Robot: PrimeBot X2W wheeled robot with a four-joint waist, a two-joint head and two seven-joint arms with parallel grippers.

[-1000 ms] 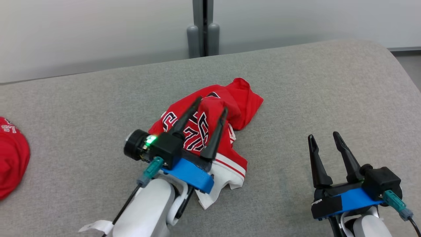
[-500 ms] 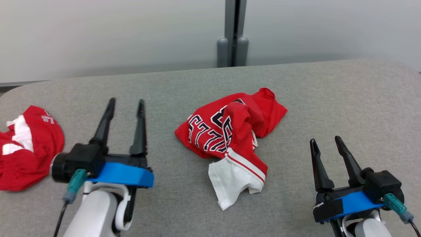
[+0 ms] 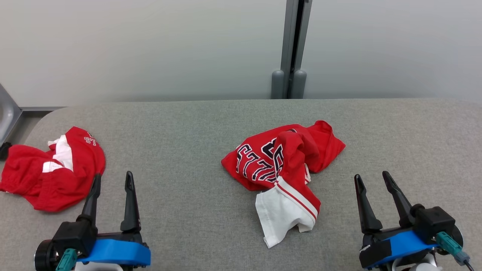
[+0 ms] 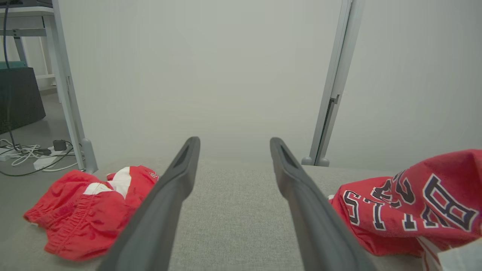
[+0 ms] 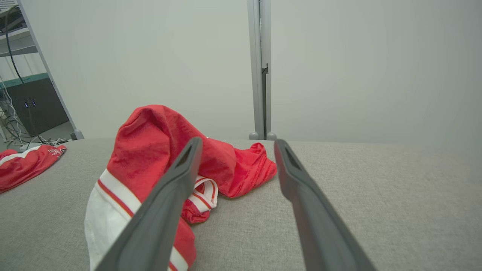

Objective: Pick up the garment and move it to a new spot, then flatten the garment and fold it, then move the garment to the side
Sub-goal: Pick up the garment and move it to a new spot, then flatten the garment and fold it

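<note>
Grey surface (image 3: 196,124) bearing crumpled garment (image 3: 282,162), red shorts (image 3: 52,177)

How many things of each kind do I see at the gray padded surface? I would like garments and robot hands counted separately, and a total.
Garments: 2, the lettered red garment in the middle and the red-and-white garment at the left.
Robot hands: 2, the left hand and the right hand, both open.
Total: 4.
</note>
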